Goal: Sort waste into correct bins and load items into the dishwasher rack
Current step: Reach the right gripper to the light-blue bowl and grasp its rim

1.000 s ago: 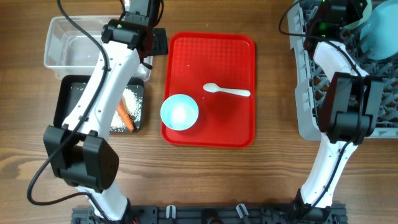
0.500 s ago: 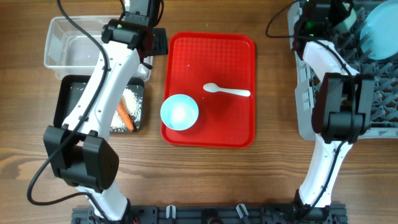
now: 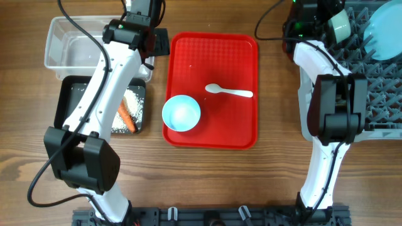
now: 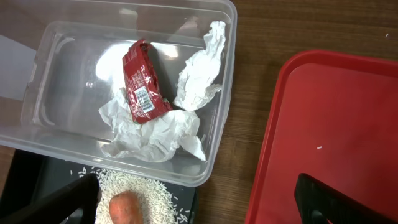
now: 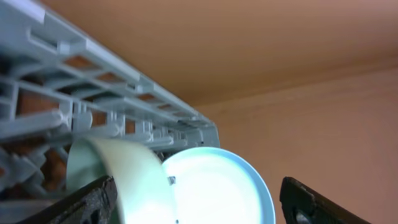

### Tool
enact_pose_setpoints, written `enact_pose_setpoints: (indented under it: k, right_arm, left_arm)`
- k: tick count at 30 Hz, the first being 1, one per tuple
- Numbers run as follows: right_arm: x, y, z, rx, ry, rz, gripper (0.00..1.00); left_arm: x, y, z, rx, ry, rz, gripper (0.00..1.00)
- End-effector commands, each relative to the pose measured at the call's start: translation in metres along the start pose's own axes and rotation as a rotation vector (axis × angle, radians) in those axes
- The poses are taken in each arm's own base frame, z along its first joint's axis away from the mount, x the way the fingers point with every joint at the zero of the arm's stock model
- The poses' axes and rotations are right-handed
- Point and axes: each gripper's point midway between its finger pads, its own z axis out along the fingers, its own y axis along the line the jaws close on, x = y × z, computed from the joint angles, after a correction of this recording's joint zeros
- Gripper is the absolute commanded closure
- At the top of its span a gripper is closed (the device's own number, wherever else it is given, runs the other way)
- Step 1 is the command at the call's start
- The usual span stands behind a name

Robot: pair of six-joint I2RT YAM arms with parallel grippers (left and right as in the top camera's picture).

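Two items await loading on the flat red tray [image 3: 242,50]: light blue bowl [image 3: 181,113], white plastic spoon [image 3: 229,92]. Mint-green bowl [image 3: 339,24] and pale blue round plate [image 3: 383,22] sit in the large grey plastic dishwasher rack [image 3: 377,94]; red foil wrapper [image 4: 142,87] lies in the clear plastic tub [image 4: 224,37]. My right end effector [image 5: 196,190], by that bowl, and my left end effector [image 4: 196,186] gape wide, grasping nothing.

Flat red tray [image 3: 239,56], centre
Light blue bowl [image 3: 181,113] and white plastic spoon [image 3: 230,92] on it; grey plastic crate [image 3: 383,88] right.

Flat red tray [image 3: 188,63] near the middle of the brown wooden table [image 3: 251,182].
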Motion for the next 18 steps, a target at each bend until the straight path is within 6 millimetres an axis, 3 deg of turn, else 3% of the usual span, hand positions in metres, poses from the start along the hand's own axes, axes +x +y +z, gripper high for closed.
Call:
enact_pose_setpoints:
  k: [1,7,13,14,18]
  right_arm:
    - [-0.002,0.004,0.000,0.017,-0.004,0.134,0.10]
    - [-0.010,-0.031,-0.004,0.124,-0.034,0.305,0.06]
    - [-0.033,-0.051,-0.018,0.085,-0.133,0.460,0.05]
    - [-0.038,-0.049,-0.022,0.058,-0.151,0.467,0.05]
    - [-0.078,-0.008,-0.052,-0.253,-0.306,0.502,0.05]
  left_arm:
    - [-0.006,0.002,-0.004,-0.005,-0.020,-0.007,0.00]
    - [-0.006,0.003,-0.004,-0.005,-0.020,-0.007,0.00]
    - [-0.006,0.003,-0.004,-0.005,-0.020,-0.007,0.00]
    - [-0.006,0.003,-0.004,-0.005,-0.020,-0.007,0.00]
    - [-0.006,0.002,-0.004,-0.005,-0.020,-0.007,0.00]
